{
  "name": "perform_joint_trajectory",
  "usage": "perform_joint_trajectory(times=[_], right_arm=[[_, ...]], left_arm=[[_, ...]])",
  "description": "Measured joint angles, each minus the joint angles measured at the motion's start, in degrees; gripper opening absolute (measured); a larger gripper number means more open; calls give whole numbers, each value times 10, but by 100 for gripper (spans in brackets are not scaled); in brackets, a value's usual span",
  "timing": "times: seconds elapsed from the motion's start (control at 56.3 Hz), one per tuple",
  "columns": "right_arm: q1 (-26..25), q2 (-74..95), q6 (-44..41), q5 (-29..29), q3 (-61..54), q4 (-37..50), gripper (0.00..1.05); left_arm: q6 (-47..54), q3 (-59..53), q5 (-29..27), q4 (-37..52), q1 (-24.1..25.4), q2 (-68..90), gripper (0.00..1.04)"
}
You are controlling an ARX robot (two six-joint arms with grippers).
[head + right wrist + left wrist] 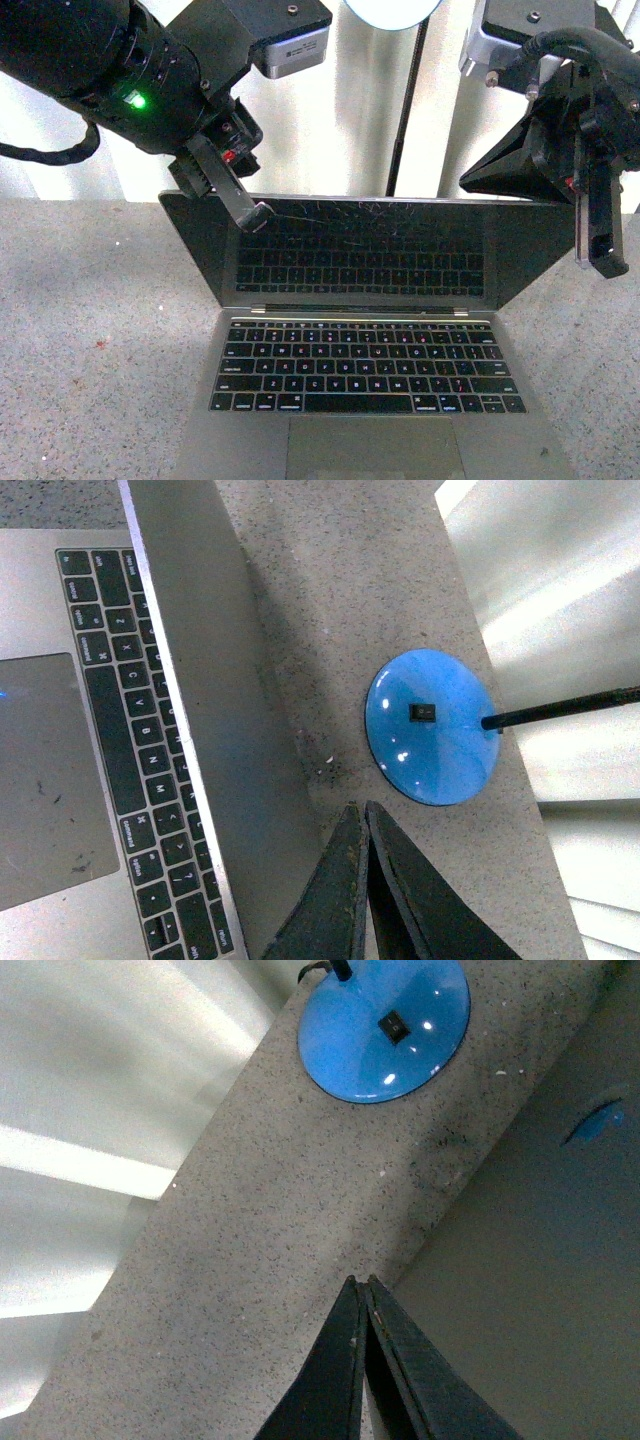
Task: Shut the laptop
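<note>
Laptop [360,370] lid raised; left pincer [252,216], right pincer [600,262] closed near top corners.

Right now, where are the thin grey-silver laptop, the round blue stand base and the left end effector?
Thin grey-silver laptop [365,365]: front view, on its black keyboard.
Round blue stand base [432,765]: right wrist view, on its glossy top.
Left end effector [253,214]: front view, at its fingertips.

I see bare table [85,330] open at 9 and 3 o'clock of the laptop [360,340]. At 12 o'clock, behind its raised lid, a blue lamp base [432,726] sits on a narrow strip of table, its black pole [405,110] rising before the pale wall [330,130]. My left gripper [255,218] crowds the lid's 10 o'clock corner, my right gripper [603,260] the 2 o'clock.
</note>
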Motion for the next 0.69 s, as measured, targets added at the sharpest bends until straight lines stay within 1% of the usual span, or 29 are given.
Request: perform_joint_trajectory(times=[0.213,0.693], right_arm=[[6,0,-16,2,0,-19,3],[12,0,-36,5,-21,-31,3]], left_arm=[[0,-35,0,-2,-4,-25,4],[-4,-73,1,3,-28,-38,4]])
